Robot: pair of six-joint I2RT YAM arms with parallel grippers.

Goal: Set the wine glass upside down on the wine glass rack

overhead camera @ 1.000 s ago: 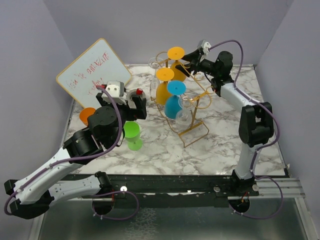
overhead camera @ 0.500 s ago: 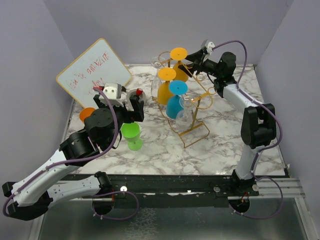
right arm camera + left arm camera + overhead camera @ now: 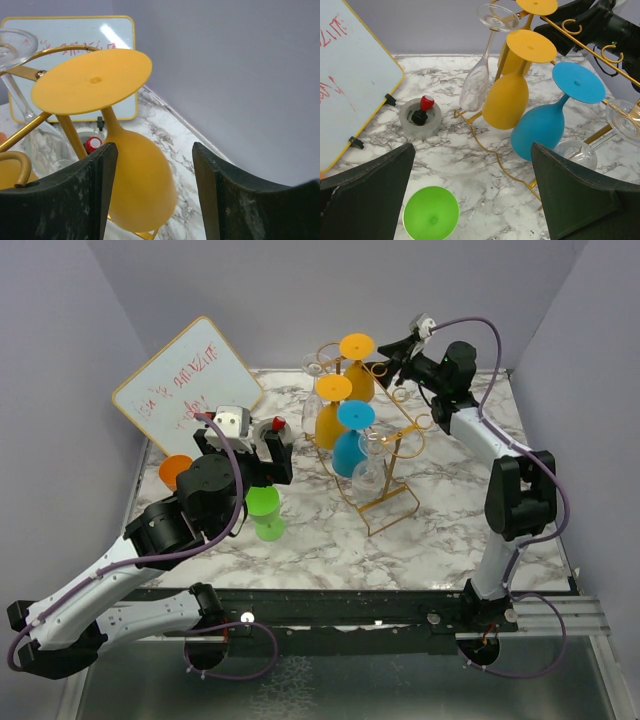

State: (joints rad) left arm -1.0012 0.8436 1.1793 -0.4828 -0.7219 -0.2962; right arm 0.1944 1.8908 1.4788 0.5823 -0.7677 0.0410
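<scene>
right end effector (image 3: 386, 354), released per its wrist view, faces the yellow wine glass (image 3: 140, 180) hanging inverted on the wine glass rack (image 3: 74, 137); left end effector (image 3: 472, 147), also released, hovers above an upright green glass (image 3: 431, 215).

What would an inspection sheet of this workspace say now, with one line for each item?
Surface: marble-pattern table.
Job's things: gold wire rack carries top orange glass, lower orange glass, blue glass and clear glasses, all upside down; green glass stands on the table.
Clutter: whiteboard with red writing; grey cup holding a red-topped item; orange object, partly hidden.
Grippers: left gripper open above green glass; right gripper open beside top orange glass.
Cables: purple cables along both arms.
Surroundings: plain grey walls.
</scene>
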